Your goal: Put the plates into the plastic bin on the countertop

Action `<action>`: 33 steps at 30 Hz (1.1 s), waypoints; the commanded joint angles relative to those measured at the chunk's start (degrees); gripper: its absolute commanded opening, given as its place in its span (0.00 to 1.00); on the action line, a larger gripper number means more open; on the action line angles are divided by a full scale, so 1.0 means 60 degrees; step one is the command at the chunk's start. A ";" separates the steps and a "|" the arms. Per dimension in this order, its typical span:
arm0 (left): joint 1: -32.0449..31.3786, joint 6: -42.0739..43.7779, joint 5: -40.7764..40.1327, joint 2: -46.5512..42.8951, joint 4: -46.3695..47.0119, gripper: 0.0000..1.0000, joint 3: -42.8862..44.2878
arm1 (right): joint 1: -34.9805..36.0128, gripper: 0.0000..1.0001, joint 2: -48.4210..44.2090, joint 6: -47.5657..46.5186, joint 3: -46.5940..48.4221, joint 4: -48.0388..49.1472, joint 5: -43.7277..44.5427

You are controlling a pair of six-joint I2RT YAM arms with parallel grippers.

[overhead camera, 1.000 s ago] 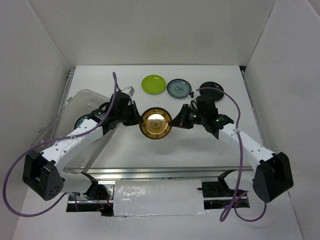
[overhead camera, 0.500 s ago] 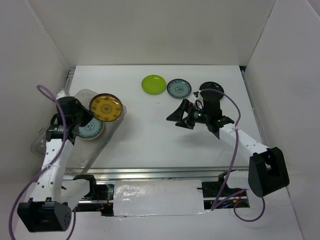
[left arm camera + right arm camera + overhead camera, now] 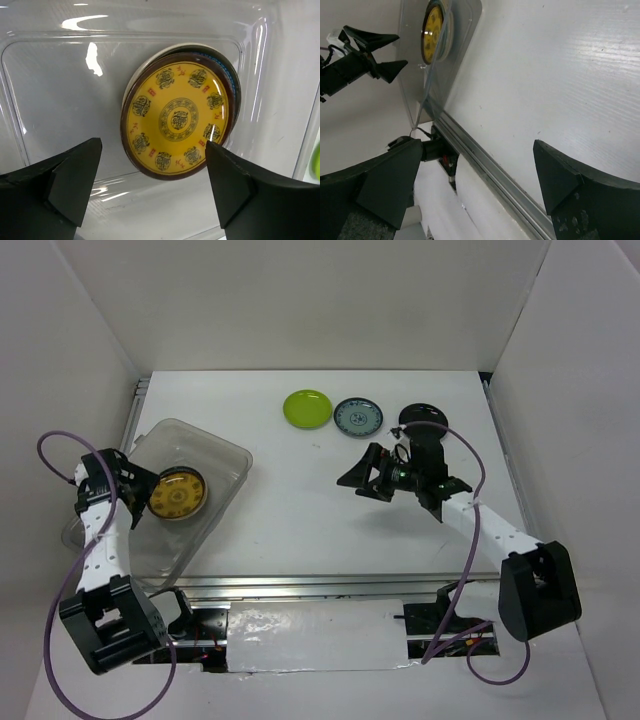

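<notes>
A gold plate with a dark pattern [image 3: 178,495] lies flat in the clear plastic bin [image 3: 215,445] at the left of the countertop [image 3: 300,520]. In the left wrist view this plate [image 3: 178,117] rests on other plates, with a blue rim [image 3: 235,85] showing beneath it. My left gripper [image 3: 137,492] hovers open over the bin's left side, holding nothing. A lime green plate [image 3: 307,408], a blue-white plate [image 3: 358,417] and a black plate [image 3: 424,419] sit at the back. My right gripper [image 3: 356,482] is open and empty over the middle right, in front of those plates.
White walls close in the countertop on three sides. A metal rail [image 3: 320,587] runs along the near edge. The right arm partly covers the black plate. The right wrist view shows the bin [image 3: 442,55] and the left gripper [image 3: 387,50] far off.
The left arm carried the gold plate from the middle of the table to the bin and let it go there. The right gripper released the plate and drew back slightly to the right.
</notes>
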 commanded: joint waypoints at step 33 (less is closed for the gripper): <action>-0.4201 0.3296 0.2835 -0.3959 -0.1919 0.99 0.1509 | -0.5341 0.73 0.8351 0.3504 0.6514 -0.2664 0.4666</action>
